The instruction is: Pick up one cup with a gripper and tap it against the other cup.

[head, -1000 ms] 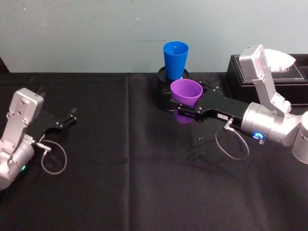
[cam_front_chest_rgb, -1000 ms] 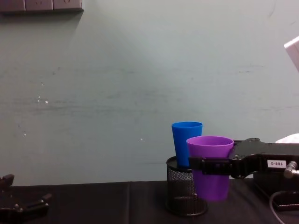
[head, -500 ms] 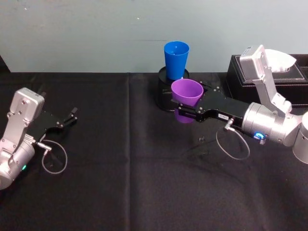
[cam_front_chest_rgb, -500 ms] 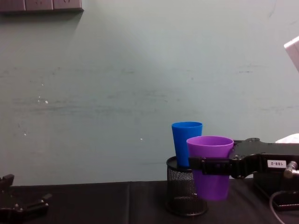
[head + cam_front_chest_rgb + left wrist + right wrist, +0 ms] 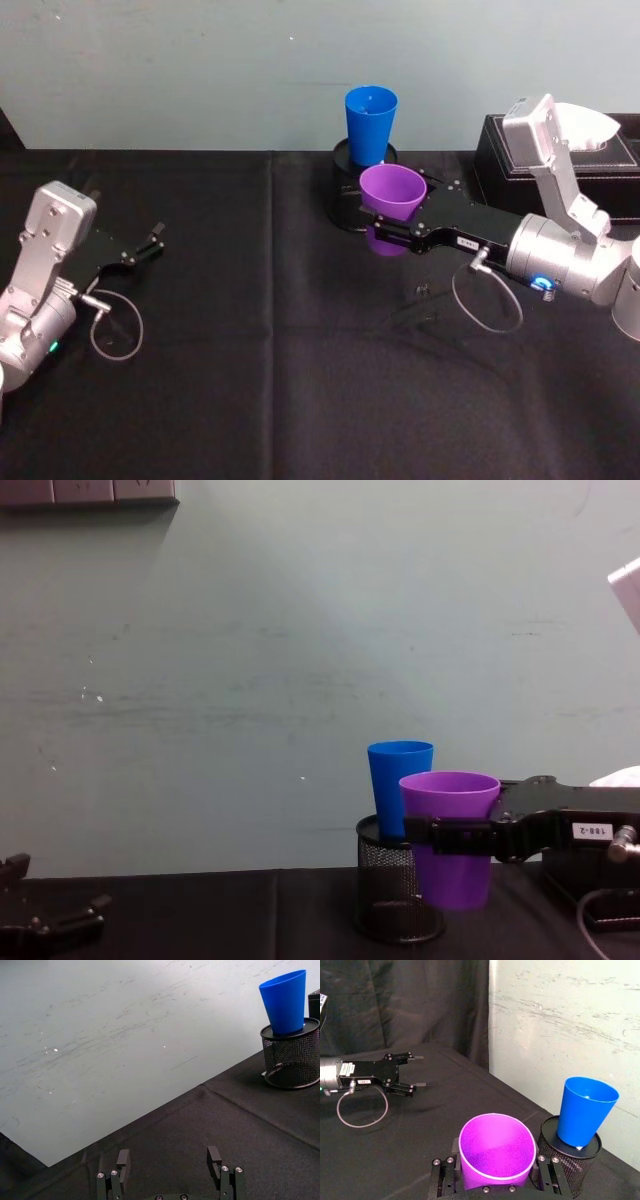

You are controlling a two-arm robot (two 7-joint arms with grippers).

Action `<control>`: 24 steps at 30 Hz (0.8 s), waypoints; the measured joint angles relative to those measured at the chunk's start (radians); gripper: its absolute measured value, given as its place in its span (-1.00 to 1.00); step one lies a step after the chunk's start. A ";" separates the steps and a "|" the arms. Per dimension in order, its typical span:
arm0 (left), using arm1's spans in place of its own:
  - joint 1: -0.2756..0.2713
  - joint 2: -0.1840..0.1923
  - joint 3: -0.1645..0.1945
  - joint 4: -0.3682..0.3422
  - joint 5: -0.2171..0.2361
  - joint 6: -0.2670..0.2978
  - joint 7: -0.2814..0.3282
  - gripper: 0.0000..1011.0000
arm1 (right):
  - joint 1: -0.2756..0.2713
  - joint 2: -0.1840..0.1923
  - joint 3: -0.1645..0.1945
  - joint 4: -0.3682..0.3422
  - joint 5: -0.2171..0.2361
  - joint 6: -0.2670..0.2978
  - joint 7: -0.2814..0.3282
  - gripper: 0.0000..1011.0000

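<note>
My right gripper (image 5: 385,231) (image 5: 440,835) (image 5: 496,1182) is shut on the purple cup (image 5: 392,198) (image 5: 452,835) (image 5: 496,1158), which it holds upright above the black cloth. The blue cup (image 5: 370,124) (image 5: 400,785) (image 5: 585,1110) (image 5: 286,1001) stands upright on the upturned black wire-mesh pen holder (image 5: 348,200) (image 5: 388,895) (image 5: 572,1165) (image 5: 292,1057) just behind the purple one. In the chest view the two cups overlap; whether they touch I cannot tell. My left gripper (image 5: 150,242) (image 5: 170,1160) (image 5: 55,920) rests open at the far left, well away from both cups.
A black box (image 5: 500,160) with white tissue (image 5: 580,125) stands at the back right, behind my right arm. A pale wall (image 5: 200,70) runs close behind the pen holder. Black cloth (image 5: 260,380) covers the table.
The purple cup in my right gripper has not moved. The left arm has barely shifted.
</note>
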 joint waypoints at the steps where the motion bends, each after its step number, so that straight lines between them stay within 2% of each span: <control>1: 0.000 0.000 0.000 0.000 0.000 0.000 0.000 0.99 | 0.000 0.000 0.000 0.000 0.000 0.000 0.000 0.48; 24: 0.000 0.000 0.000 0.000 0.000 0.000 0.000 0.99 | 0.000 0.000 0.000 0.000 0.000 0.000 0.000 0.48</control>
